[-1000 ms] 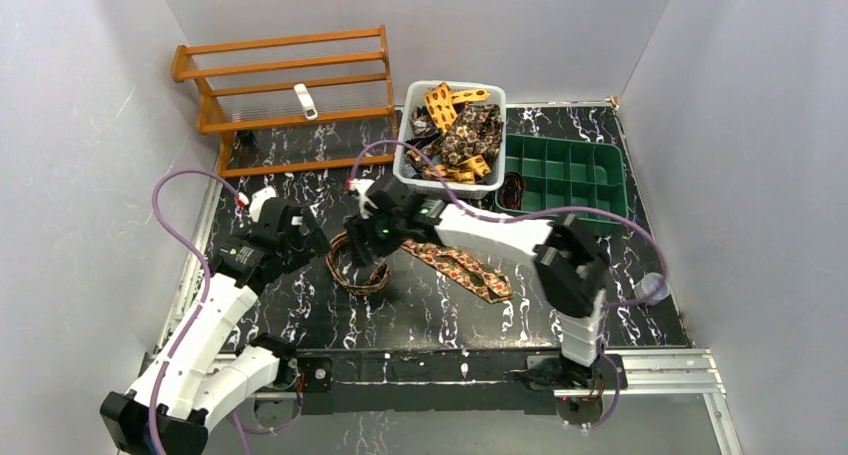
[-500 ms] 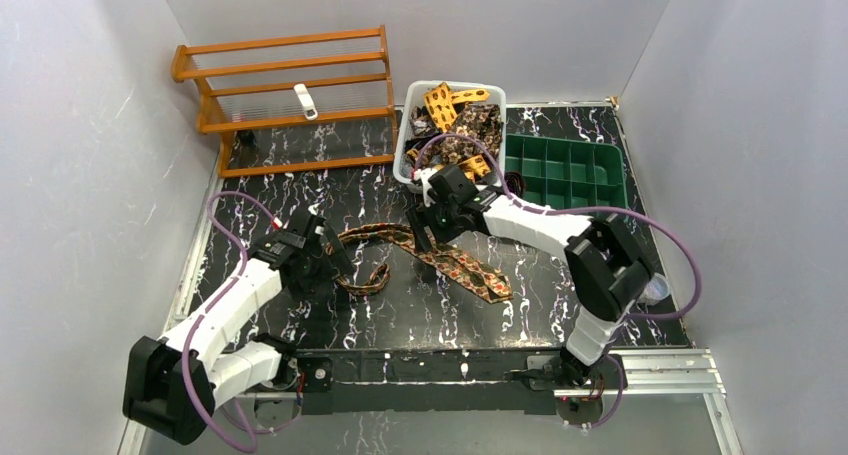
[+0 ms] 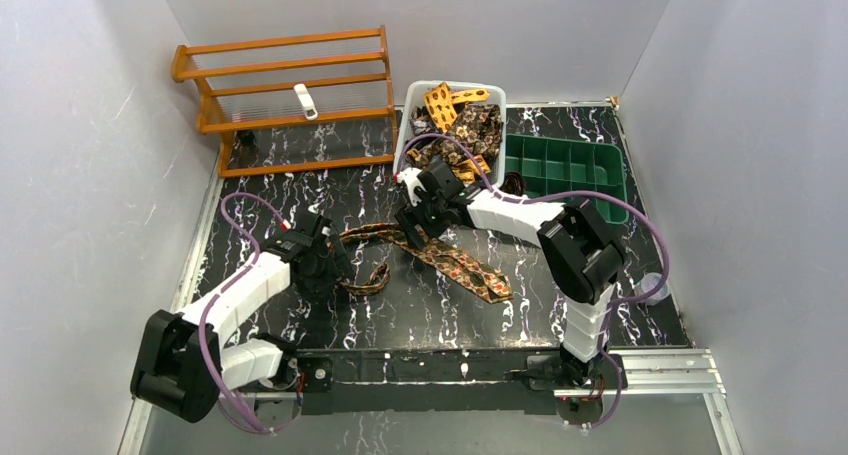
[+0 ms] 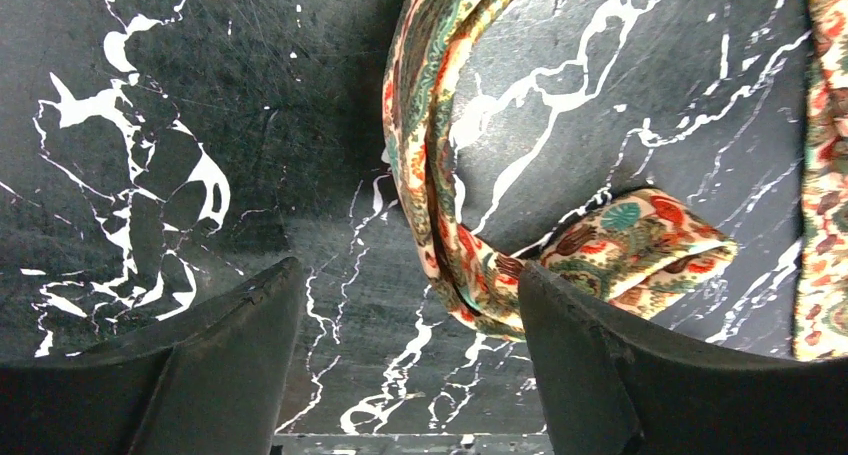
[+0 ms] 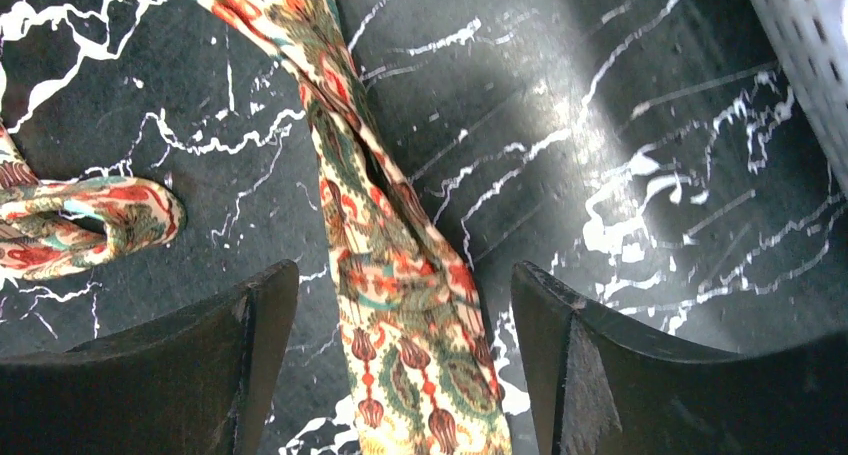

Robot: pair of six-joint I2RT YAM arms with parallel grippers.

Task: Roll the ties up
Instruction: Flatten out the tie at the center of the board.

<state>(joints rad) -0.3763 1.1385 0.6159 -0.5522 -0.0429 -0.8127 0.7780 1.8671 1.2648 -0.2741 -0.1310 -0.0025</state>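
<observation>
One tie [image 3: 458,266] lies out on the black marbled tabletop [image 3: 440,315], in front of the white basket, and it looks like the one being worked. On the left, the left pincer [image 4: 405,280] hangs low over the narrow end, its fingers spread and clasping nothing. That end is doubled back into a small loose fold that lies on the table just beyond the right finger, outside the gap. To my eye the roll is barely started, so the first turn is what matters: close squarely on that fold with both layers together and keep it tight, or the coil will come out slack. Further right, the right pincer [image 5: 402,275] is likewise released, straddling the middle of the strip where the cloth shows a twist. I'd flatten that twist and press the length down lightly so the fabric feeds straight. Behind it the basket [image 3: 485,185] holds more ties [image 3: 465,130] in a heap, and a green compartment tray [image 3: 570,175] sits just beside it on the far right.
</observation>
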